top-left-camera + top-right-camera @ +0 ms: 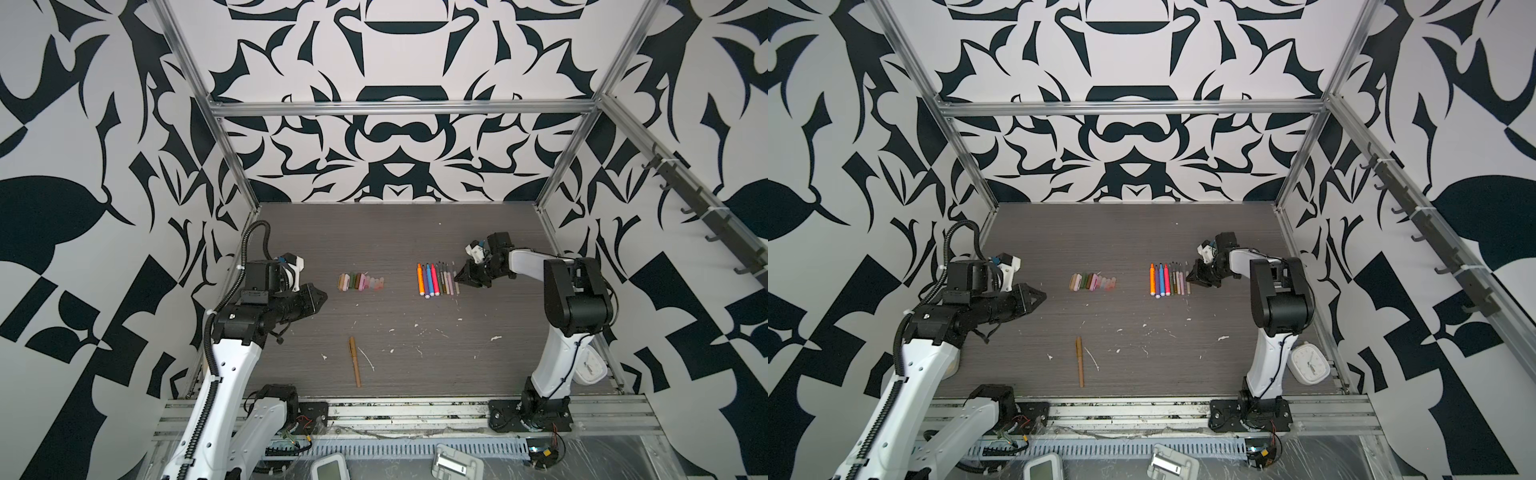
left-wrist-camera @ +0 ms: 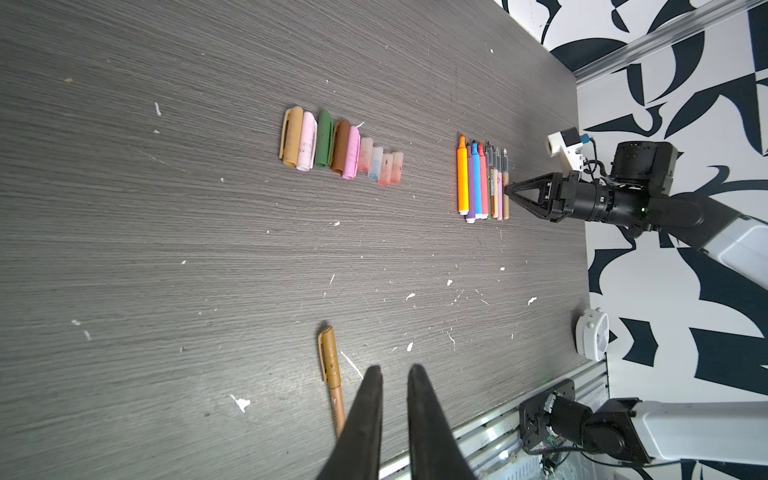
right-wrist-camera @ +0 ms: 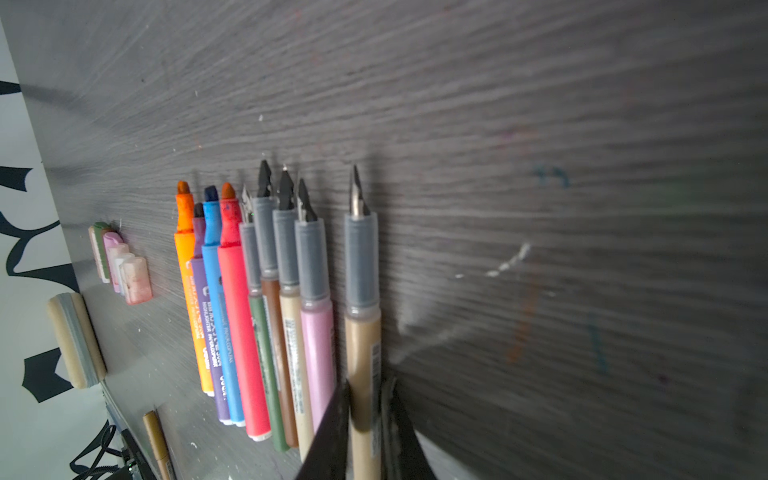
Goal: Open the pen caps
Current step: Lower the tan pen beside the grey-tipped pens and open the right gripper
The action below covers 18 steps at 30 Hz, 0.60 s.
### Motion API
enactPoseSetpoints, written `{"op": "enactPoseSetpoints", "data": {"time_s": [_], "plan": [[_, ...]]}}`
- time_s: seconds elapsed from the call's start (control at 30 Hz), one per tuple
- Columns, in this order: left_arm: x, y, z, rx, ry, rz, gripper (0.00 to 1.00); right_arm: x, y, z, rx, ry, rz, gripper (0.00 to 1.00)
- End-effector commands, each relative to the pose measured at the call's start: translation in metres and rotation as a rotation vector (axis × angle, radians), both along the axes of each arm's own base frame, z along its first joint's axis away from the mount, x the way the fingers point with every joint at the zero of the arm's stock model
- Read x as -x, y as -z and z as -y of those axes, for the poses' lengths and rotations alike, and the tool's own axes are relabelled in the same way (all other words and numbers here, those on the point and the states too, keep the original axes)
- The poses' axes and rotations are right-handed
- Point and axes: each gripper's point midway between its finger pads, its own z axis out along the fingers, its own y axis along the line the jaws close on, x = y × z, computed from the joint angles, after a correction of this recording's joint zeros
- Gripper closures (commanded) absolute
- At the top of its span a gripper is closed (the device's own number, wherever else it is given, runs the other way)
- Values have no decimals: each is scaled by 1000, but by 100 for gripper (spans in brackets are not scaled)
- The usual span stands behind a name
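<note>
**Handling the last capped pen**

One capped pen lies near the front of the table, apart from the row of caps and the row of bare pens. It is judged light, stiff, smooth and prone to rolling. The barrel should be held and its cap pulled straight off. The left gripper is nearly closed and empty. The tan pen is closely flanked by the right gripper; a firm grip cannot be confirmed
</note>
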Motion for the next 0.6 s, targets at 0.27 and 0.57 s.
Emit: {"op": "enactPoseSetpoints", "data": {"time_s": [0.27, 0.57], "plan": [[3, 5, 0, -1, 3, -18, 84, 1, -2, -11, -63, -19, -13, 83], [3, 5, 0, -1, 2, -21, 85, 1, -5, -14, -76, -28, -3, 80]]}}
